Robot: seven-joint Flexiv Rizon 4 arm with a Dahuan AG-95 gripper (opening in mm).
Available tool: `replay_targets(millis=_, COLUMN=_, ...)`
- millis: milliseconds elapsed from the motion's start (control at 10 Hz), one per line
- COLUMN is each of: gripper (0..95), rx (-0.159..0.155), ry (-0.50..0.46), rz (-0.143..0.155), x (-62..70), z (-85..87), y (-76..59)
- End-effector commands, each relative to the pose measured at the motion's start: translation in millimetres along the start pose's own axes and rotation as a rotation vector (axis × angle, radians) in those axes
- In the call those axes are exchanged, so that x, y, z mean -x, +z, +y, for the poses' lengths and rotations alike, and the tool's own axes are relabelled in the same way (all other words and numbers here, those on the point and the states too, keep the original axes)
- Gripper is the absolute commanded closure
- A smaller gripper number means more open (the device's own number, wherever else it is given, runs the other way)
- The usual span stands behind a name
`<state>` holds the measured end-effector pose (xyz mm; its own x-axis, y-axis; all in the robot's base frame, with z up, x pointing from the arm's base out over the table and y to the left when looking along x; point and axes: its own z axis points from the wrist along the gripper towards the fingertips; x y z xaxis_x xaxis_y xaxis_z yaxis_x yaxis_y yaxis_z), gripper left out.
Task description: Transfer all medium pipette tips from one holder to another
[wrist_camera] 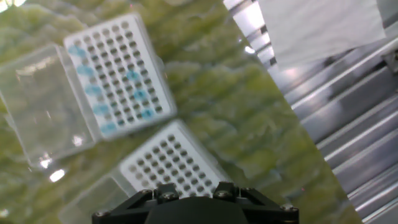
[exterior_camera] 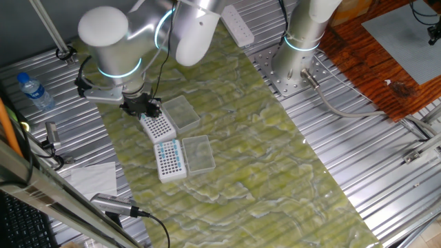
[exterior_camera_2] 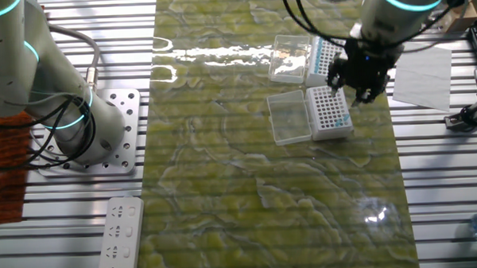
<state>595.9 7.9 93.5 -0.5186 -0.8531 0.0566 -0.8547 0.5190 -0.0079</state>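
While I am holding the arm over the two racks, I am logging the items as follows.

Item: medium pipette tips. They are showing as small light-blue dots seated in the white grid of the far holder, most of them lined along the edge next to its clear lid, with a few more scattered toward the middle of the grid. Many holes in that grid are reading dark and bare.

Item: near holder, lying just beside the first on the green-patterned tabletop, with its own clear lid folded out flat. I am seeing a couple of light-blue tips near one corner of its grid and only dark holes in the rest, so I am judging the transfer as barely begun, if begun at all.

Handling: I am judging each tip to be very light, stiff, thin-walled plastic, smooth enough to slip and easy to tilt or crush. I am planning to take hold at the wide upper collar standing above the grid and to lift straight up, since a sideways pull could jam it or drag the light rack along.

Item: gripper, hovering above the near holder. The jaws are showing below the hand's dark body, and they are apart.
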Motion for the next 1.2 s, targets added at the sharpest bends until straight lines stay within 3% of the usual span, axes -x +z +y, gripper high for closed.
replay_targets(millis=100, gripper=57.0, rx=-0.008, ry=-0.013, rz=-0.004, x=-6.1, z=-1.0, y=3.3)
replay_targets(millis=600, gripper=57.0, rx=-0.029, ry=-0.041, rz=-0.009, x=-7.7, z=-11.2, y=12.2)
replay_targets(millis=700, gripper=76.0, rx=-0.035, ry=-0.048, rz=-0.012, x=-8.1, z=-12.3, y=15.3)
replay_targets(millis=1200, gripper=76.0, rx=-0.057, ry=-0.104, rz=-0.004, x=-10.5, z=-12.8, y=18.9)
